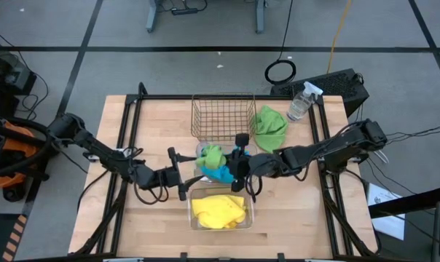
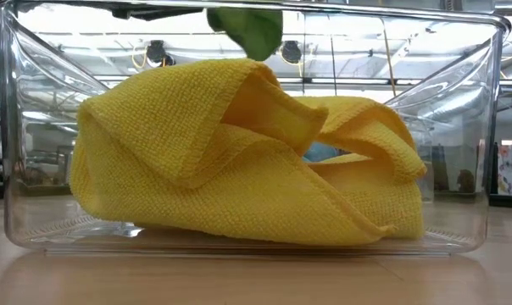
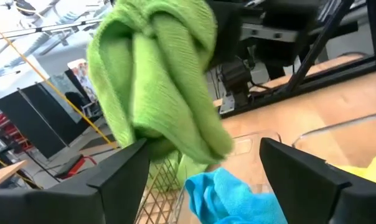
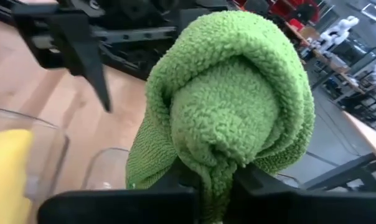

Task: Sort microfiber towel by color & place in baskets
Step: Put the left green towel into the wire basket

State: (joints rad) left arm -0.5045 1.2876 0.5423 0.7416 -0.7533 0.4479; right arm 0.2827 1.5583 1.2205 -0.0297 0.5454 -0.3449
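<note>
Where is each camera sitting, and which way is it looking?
High view: above the table, looking straight down; both arms show, the left gripper and right gripper meeting over the middle clear basket.
Low view: at table height, looking through the near clear basket of yellow towels; no arm shows.
Left wrist view: on the left arm, past its open fingers.
Right wrist view: on the right arm, fingers shut on the green towel.
Both wrist views share that green towel.
</note>
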